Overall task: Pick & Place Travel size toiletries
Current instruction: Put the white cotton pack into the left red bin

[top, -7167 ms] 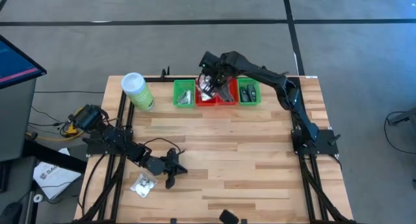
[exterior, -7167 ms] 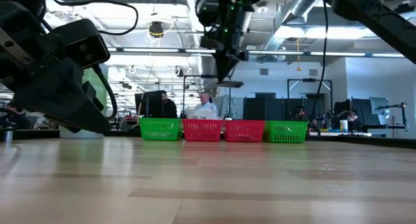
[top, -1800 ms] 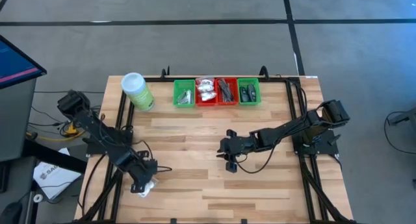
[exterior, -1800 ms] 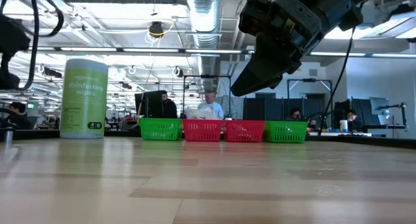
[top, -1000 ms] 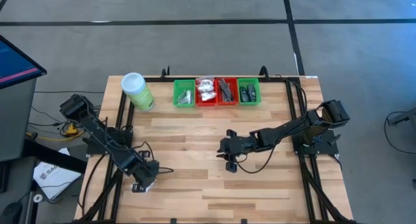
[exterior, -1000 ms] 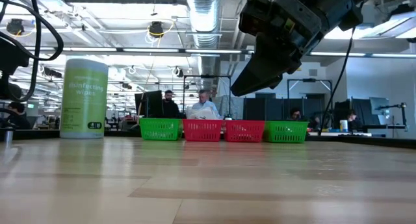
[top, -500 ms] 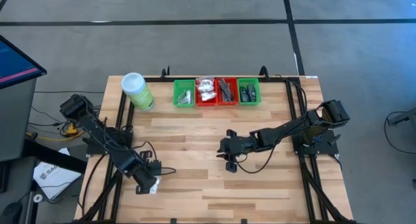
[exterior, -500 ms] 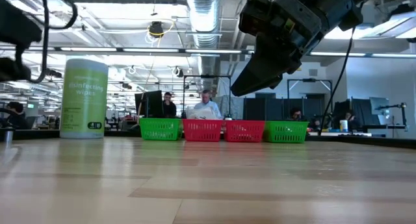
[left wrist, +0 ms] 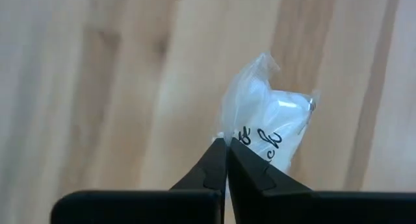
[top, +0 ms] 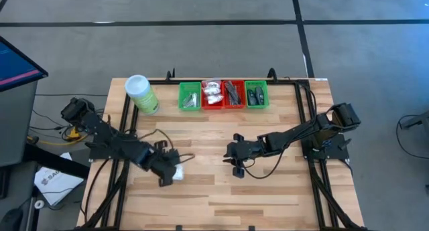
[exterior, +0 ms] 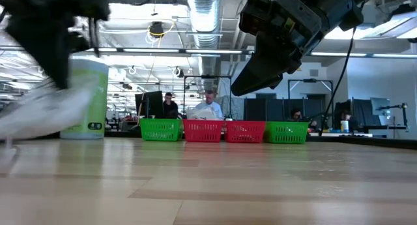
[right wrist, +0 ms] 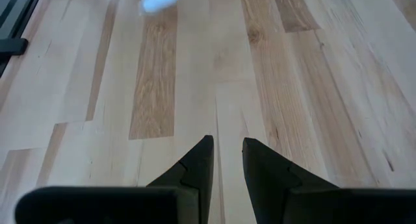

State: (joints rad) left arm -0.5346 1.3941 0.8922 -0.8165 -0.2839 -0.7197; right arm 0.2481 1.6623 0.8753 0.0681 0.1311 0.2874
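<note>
A white crinkly packet (left wrist: 270,130), one of the travel size toiletries, hangs at my left gripper (left wrist: 226,156), which is shut on it above the table's left half (top: 172,175). In the low view the packet is a white blur (exterior: 45,111) at the left. More toiletries fill the row of small trays (top: 223,95) at the far edge. My right gripper (right wrist: 227,152) hovers over the table's middle (top: 236,167), its fingers a little apart with nothing between them. My left gripper pinches the packet's clear film edge (left wrist: 239,134) between its two fingertips, only at their free ends. The fingers slant down from above. The packet sticks out past the fingertips, lifted clear of the table.
Two green trays (top: 190,96) (top: 256,94) and two red ones (top: 213,94) stand side by side at the far edge. A light-green canister with a white lid (top: 141,94) stands to their left. Bare wood lies between the two grippers and along the near edge.
My left gripper has risen from the table's near left part and swung toward the table's middle and a little toward the far edge. The white packet has come up with it, lifted clear of the wood.
</note>
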